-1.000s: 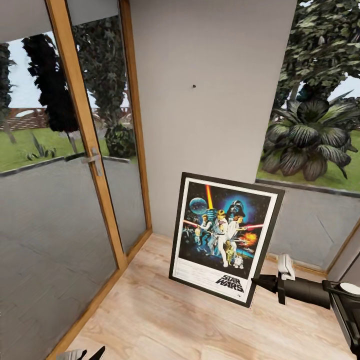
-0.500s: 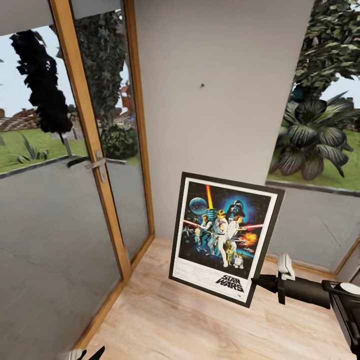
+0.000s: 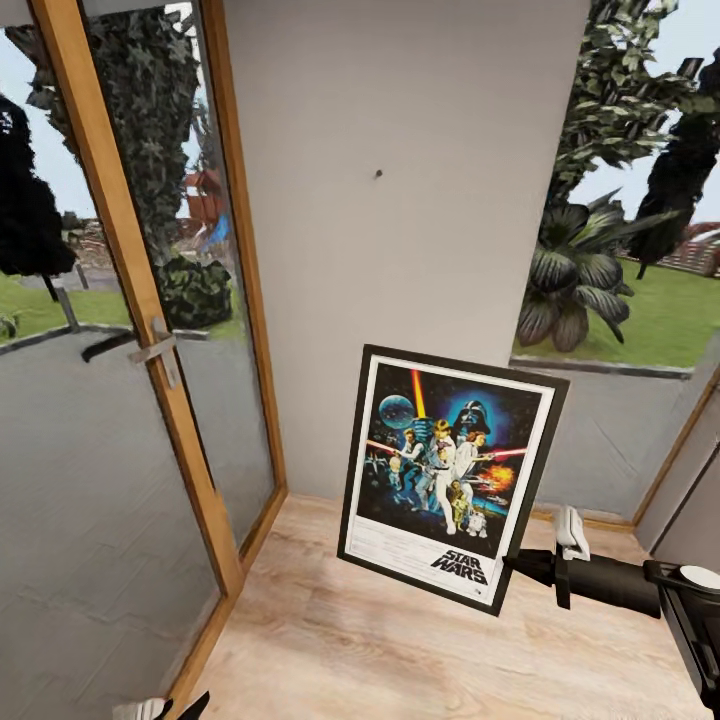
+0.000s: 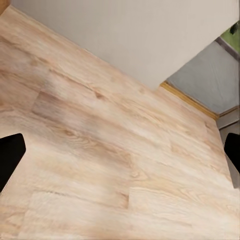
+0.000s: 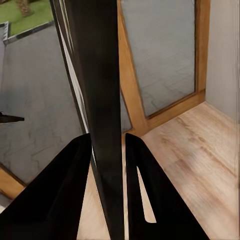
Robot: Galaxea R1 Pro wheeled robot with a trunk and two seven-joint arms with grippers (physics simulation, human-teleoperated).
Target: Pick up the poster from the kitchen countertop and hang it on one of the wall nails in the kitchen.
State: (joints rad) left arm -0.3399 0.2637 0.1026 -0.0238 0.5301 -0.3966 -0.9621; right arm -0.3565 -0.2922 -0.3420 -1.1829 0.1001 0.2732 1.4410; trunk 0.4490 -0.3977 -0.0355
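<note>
1. The poster [image 3: 450,475] is being held off the floor [image 3: 330,640] by the right gripper [image 3: 512,566], pinched at its lower right corner. Its long axis is running roughly upright, tilted a little.
2. In the right wrist view the frame edge [image 5: 102,120] is seen sandwiched between the two dark fingers [image 5: 65,195], so the right claw is pressed onto the poster (grip is at one corner only, so swing is judged likely).
3. The left gripper [image 4: 120,155] is being kept low, pointed at bare wood floor. Its fingertips are seen spread at opposite edges of the left wrist view, nothing between them.
4. A wall nail [image 3: 378,175] is seen on the grey wall panel [image 3: 400,120], above the poster and slightly toward the robot's left of its top edge, well apart from it.
5. Key relation: the nail is lying up and beyond the poster's top edge, so a lift along the poster's long axis plus a forward reach is judged to be needed. The right arm is the nearer one and is already carrying the load.
6. A glazed door with a wooden frame [image 3: 170,400] is standing just left of the wall panel (clearance to be watched).
</note>
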